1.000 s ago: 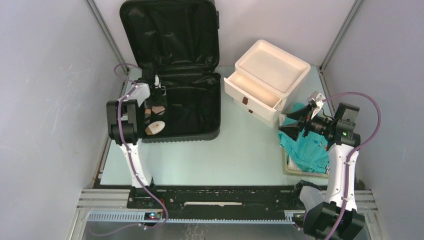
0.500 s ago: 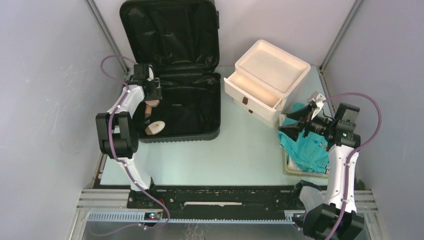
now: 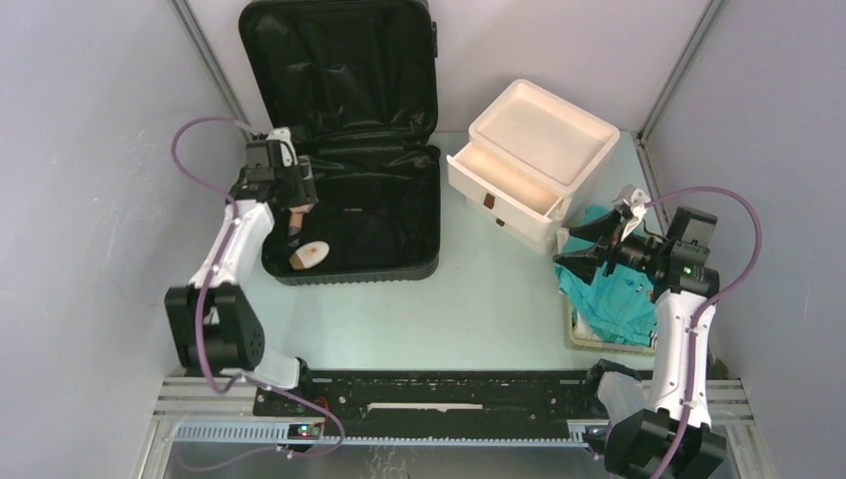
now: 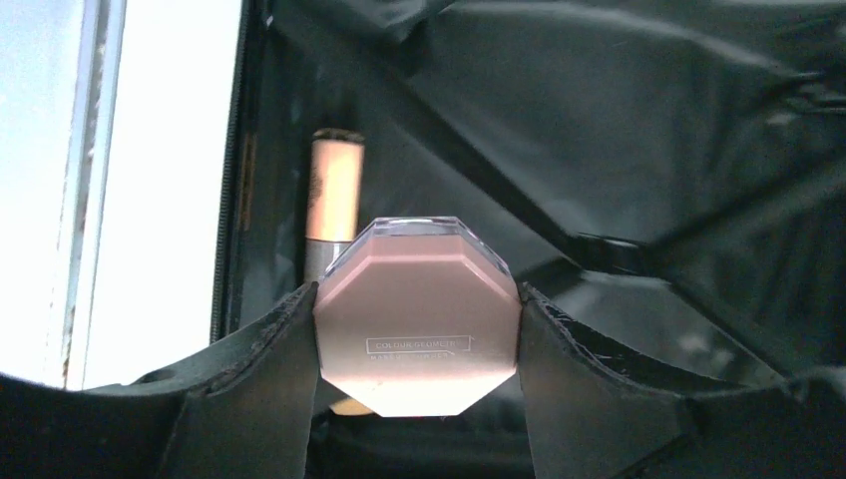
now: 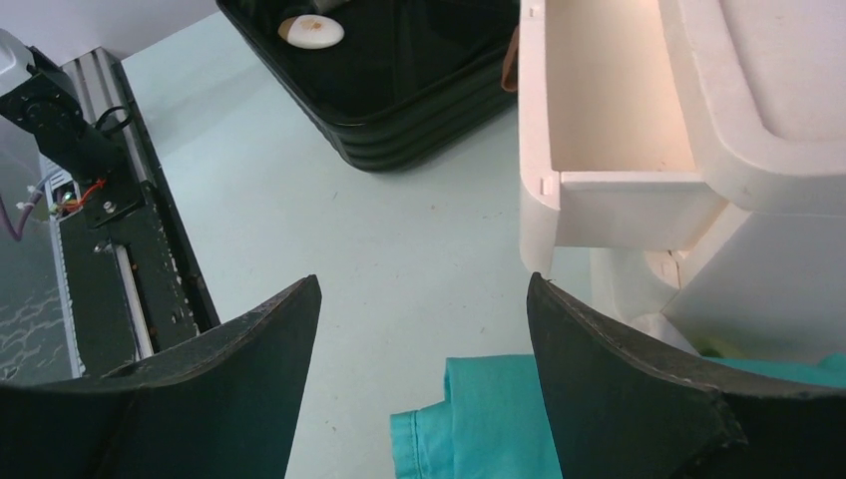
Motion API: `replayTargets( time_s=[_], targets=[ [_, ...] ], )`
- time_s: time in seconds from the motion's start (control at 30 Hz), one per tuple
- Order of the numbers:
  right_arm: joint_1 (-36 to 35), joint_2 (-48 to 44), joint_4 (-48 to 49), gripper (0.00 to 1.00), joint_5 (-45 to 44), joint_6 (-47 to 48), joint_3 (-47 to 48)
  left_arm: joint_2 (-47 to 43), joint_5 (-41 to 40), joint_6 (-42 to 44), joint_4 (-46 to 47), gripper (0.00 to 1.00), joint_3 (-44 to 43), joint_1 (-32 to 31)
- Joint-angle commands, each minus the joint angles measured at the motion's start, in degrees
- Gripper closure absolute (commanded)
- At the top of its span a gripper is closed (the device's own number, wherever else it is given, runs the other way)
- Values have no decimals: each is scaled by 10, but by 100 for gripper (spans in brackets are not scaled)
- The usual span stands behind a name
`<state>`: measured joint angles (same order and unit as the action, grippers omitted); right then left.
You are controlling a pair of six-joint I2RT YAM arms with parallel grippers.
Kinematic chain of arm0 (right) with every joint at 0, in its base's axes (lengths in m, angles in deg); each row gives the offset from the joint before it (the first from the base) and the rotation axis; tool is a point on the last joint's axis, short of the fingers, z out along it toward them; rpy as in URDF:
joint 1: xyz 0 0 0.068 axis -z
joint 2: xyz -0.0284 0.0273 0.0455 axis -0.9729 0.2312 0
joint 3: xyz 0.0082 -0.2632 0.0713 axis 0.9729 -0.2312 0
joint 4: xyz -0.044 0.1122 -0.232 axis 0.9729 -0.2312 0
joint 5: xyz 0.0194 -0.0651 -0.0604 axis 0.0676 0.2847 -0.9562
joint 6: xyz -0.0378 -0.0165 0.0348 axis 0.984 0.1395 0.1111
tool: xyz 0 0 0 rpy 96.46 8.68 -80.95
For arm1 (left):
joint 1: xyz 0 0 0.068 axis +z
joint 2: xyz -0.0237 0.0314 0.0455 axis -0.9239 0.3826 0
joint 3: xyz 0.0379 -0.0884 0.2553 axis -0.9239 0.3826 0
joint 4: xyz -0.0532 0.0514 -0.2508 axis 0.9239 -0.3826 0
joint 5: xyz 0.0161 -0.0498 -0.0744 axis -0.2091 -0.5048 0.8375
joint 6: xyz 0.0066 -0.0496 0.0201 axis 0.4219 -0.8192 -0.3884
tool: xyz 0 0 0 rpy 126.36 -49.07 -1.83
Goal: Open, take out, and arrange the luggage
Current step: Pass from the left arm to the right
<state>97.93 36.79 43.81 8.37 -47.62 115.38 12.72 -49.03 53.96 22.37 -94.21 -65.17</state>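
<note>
Left gripper (image 4: 417, 301) clamps the pink compact (image 4: 417, 354): lift straight up, clear the luggage (image 3: 399, 230) rim, stay level.

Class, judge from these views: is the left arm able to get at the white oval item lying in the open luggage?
Probably not yet: the left gripper is shut on a pink octagonal compact. The white oval item lies uncovered in the luggage close by, so nothing else blocks it.

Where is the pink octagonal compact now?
The compact is clamped in the left gripper over the left side of the luggage, left wrist view, a rose-gold tube behind it.
</note>
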Motion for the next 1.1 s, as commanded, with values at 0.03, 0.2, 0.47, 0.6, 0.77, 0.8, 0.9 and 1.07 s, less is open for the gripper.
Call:
replayTargets(
  time_s=[0.03, 0.2, 0.47, 0.6, 0.77, 0.8, 0.9, 1.07],
  targets=[
    [-17, -11, -10, 16, 32, 23, 11, -145, 202, -9, 66, 100, 59, -14],
    [-22, -14, -20, 16, 68, 28, 11, -243, 354, -17, 130, 100, 135, -106],
    [-79, -1, -22, 14, 124, 3, 11, -334, 306, 119, 247, 100, 236, -359],
    [-120, 23, 11, 15, 109, -54, 11, -362, 240, 281, 372, 100, 315, -470],
    [-156, 36, 56, 16, 94, -132, 11, -333, 152, 400, 460, 100, 348, -562],
    [-164, 36, 62, 16, 90, -141, 11, -322, 138, 404, 463, 100, 341, -571],
    [-189, 41, 77, 15, 76, -166, 11, -290, 93, 418, 467, 100, 324, -601],
    [-239, 52, 98, 13, 54, -199, 11, -248, 51, 419, 471, 100, 305, -632]
  ],
)
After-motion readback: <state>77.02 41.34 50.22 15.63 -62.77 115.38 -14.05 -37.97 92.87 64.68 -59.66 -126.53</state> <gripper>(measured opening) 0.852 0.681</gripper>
